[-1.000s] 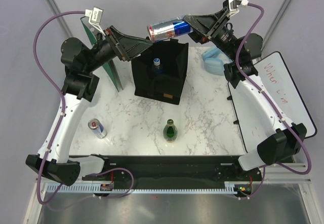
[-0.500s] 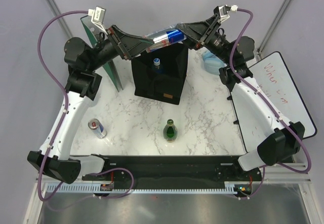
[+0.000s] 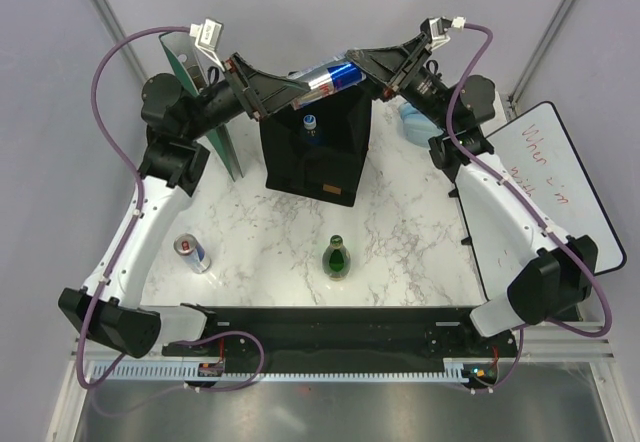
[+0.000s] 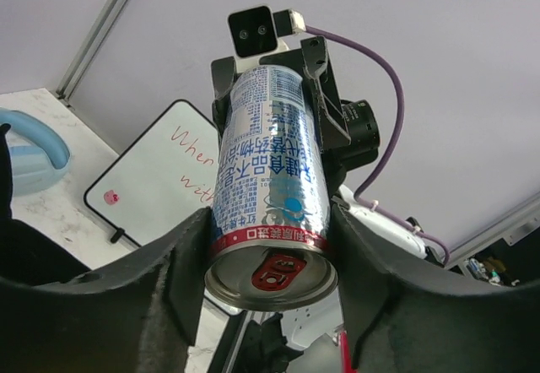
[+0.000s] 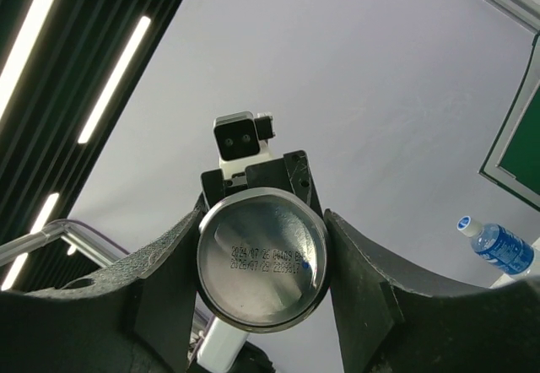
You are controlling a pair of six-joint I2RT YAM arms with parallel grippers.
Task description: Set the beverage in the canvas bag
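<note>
The beverage, a blue and silver can, hangs on its side in the air just above the open top of the black canvas bag. My left gripper is shut on its top end; in the left wrist view both fingers press the can near the red pull tab. My right gripper is shut on the bottom end, and the right wrist view shows the can's stamped base filling the gap between its fingers. A blue-capped water bottle stands inside the bag.
A green glass bottle stands at the table's front middle and another can at the front left. A green board leans left of the bag. A whiteboard lies at the right, with a pale blue object behind it.
The right arm brought the can lower and leftward over the bag. The left arm came up to it, and its fingers closed from wide open onto the can's top end.
</note>
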